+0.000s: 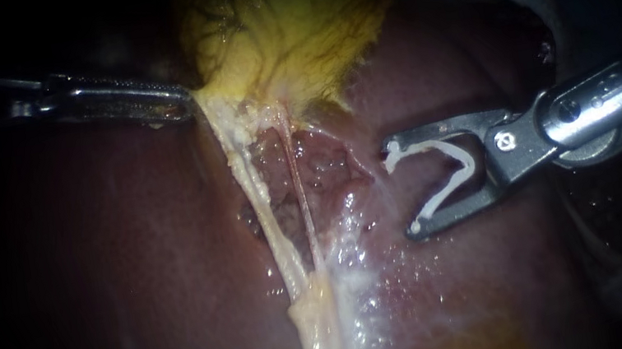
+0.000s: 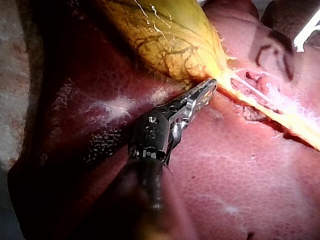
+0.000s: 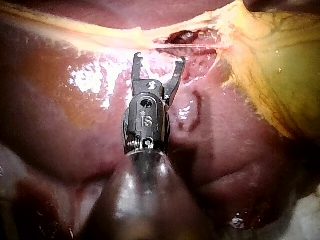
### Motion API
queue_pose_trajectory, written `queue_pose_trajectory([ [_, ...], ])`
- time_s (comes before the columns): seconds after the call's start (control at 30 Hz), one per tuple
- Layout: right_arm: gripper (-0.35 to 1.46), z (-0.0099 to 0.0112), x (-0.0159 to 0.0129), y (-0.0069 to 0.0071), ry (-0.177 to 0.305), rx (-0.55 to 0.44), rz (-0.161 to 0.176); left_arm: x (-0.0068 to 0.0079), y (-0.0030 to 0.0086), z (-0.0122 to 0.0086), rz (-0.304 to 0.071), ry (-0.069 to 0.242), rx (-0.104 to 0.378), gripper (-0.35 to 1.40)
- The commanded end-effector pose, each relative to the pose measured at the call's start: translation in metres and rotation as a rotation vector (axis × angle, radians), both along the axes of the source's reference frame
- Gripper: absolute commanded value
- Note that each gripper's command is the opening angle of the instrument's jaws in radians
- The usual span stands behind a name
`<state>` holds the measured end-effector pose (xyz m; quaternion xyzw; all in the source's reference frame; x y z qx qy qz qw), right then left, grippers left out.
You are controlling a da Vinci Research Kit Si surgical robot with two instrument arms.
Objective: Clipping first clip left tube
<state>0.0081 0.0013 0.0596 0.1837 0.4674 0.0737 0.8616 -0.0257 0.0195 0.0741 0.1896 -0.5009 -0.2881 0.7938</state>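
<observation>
Endoscope view: no clip sat on either tube yet. The left instrument's (image 1: 182,105) pincer was clamped shut on the lower edge of the gallbladder (image 1: 288,28), with the tubes stretched taut over the liver (image 1: 134,269). The right instrument's (image 1: 399,187) pincer stood wide, carrying an unclosed white clip (image 1: 466,166) seated against both jaws. The left tube (image 1: 258,199), the thicker pale strand, was bare and well apart from the clip, and the thin right tube (image 1: 302,201) lay between them. Judged early stage: approach, straddle the left tube and close were all left.
</observation>
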Motion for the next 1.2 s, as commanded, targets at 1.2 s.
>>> queue_pose_trajectory([
  [1.2,0.57,0.0097,0.0104,-0.0036,0.063,0.425,0.070,0.0001,-0.0002,-0.0003,-0.001,0.001,0.000,-0.35],
])
